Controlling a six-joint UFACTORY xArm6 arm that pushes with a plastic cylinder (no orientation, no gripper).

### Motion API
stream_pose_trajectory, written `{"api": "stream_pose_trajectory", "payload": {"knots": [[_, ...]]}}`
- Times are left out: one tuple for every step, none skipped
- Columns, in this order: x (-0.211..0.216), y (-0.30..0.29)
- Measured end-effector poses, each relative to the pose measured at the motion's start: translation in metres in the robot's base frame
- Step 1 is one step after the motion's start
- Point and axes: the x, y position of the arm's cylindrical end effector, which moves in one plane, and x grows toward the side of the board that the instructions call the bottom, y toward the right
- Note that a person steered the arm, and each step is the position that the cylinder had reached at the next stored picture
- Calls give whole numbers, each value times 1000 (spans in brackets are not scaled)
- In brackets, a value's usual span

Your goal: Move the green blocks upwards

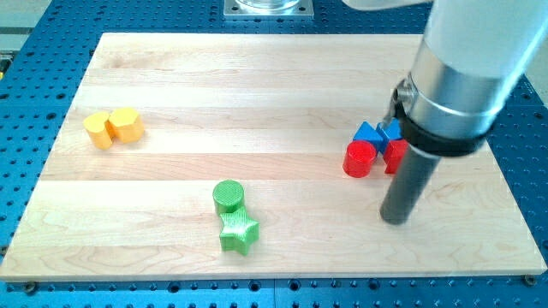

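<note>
Green cylinder and green star touch near the table's bottom edge. My tip, no claw on it, rests well to their right, just below the red cylinder and blue blocks. Yellow blocks sit at left.

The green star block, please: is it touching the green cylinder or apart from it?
Touching. The green star sits directly below the green cylinder with no board visible between them. My tip is well to the view's right.
</note>
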Motion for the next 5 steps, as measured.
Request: {"api": "stream_pose_trajectory", "payload": {"knots": [[43, -25], [47, -39], [47, -96], [46, -119], [46, -169]]}}
